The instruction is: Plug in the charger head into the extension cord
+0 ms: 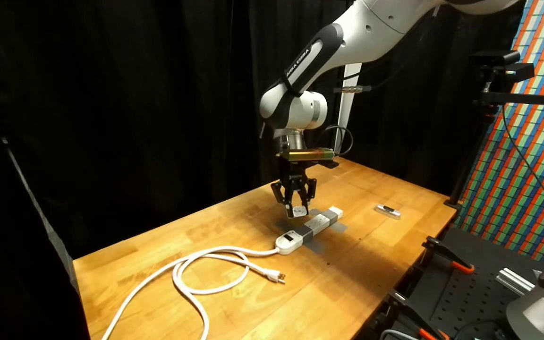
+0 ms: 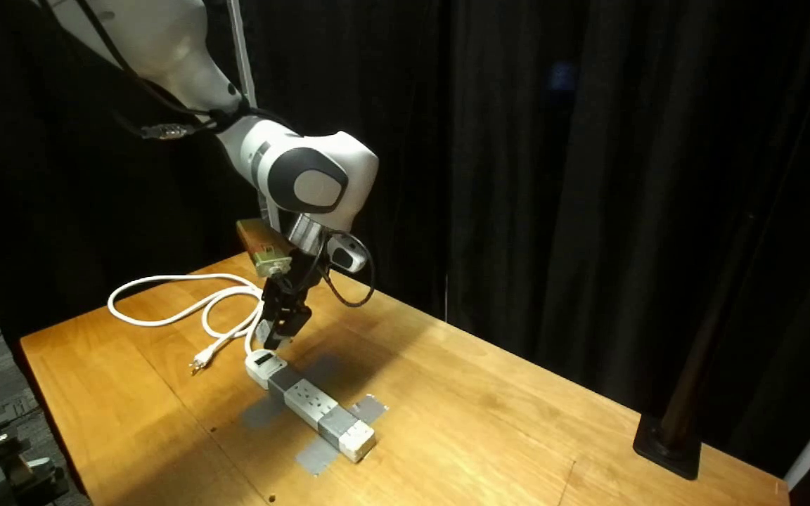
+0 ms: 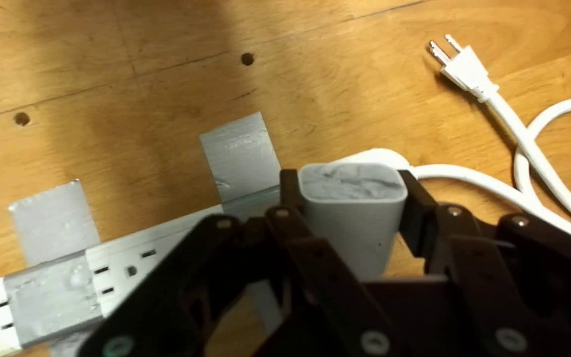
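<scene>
Your table bears the extension cord. Near its switch end, apart from it, hangs your gripper; going straight down there would probably meet casing. Grey tape crosses the extension cord; push askew and that may peel, letting it slide. The gripper pinches the charger head by two opposite sides, off the table; these smooth-looking walls could slip or twist in your grip if the prongs, which you can't make out in any view, miss the slots.
</scene>
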Tool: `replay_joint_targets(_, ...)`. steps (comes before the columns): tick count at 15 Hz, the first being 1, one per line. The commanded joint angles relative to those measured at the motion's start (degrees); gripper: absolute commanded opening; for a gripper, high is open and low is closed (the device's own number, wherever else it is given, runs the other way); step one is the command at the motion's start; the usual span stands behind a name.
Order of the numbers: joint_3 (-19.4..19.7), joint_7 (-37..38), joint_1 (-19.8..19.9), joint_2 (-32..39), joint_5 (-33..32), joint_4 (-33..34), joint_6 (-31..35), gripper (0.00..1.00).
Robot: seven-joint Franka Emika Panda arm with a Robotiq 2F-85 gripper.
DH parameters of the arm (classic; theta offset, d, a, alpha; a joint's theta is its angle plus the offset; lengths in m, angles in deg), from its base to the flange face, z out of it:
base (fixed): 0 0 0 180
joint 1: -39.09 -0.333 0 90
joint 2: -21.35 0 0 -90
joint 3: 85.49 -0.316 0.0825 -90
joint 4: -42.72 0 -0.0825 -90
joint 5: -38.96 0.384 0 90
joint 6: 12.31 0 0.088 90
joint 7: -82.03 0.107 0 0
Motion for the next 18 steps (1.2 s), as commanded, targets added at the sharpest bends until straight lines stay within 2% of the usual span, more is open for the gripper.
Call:
replay_joint_targets(1,1.3,3.1,0.4,-3.5,-0.2,-0.7,-11.8,0.23)
replay_joint_targets(5,3.0,4.2,1.4,0.1,0.0,2.6,-25.7,0.23)
replay_joint_targets(6,3.4,3.7,1.5,1.4,-0.1,3.1,-26.6,0.23)
replay_joint_targets(9,3.5,0.1,1.5,3.9,-0.9,2.6,-21.2,0.23)
replay_joint_targets(12,3.7,0.4,0.9,7.5,-2.5,4.1,-16.6,0.23)
replay_joint_targets(18,3.7,0.4,1.1,11.8,-4.2,8.2,-11.7,0.23)
